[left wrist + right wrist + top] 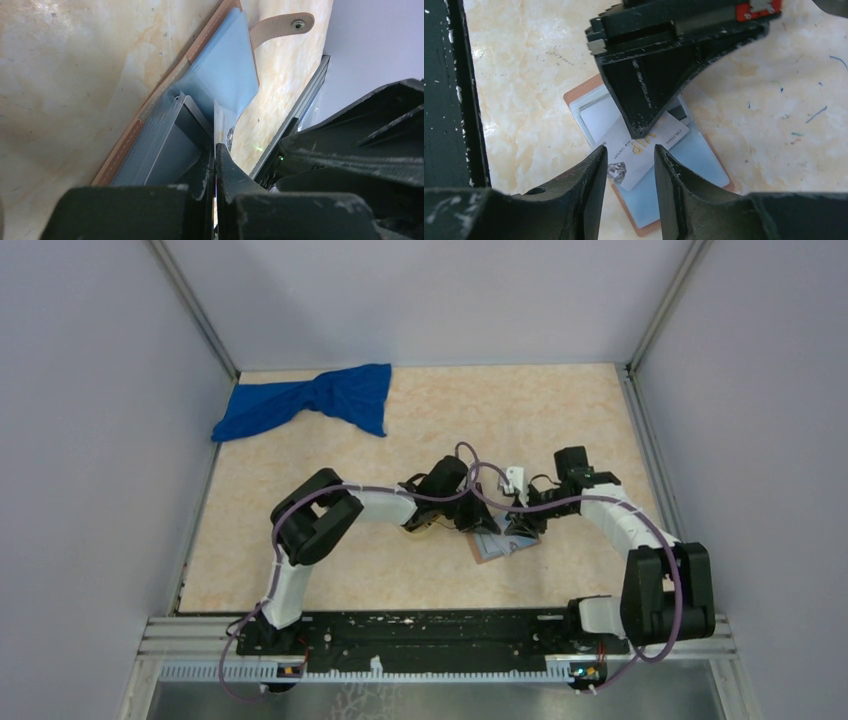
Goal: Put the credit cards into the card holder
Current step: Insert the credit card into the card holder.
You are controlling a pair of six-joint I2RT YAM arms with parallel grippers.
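Note:
The reddish-brown card holder (704,170) lies open on the table, blue-grey inside up, and also shows in the top view (497,547). Its strap with a snap (281,25) points away. My left gripper (215,147) is shut on the grey credit card (644,145), printed "VIP", and holds it edge-on over the holder's slots (165,135). Seen from the right wrist, the left fingertips (641,127) pinch the card's middle. A dark card-like shape (175,150) sits in a slot. My right gripper (629,155) is open, just above the card's near end, holding nothing.
A blue cloth (310,405) lies at the back left of the table. Both arms meet at the table's middle (480,510). The black base rail (454,100) runs along the near edge. A metal frame rail (300,110) lines the right side.

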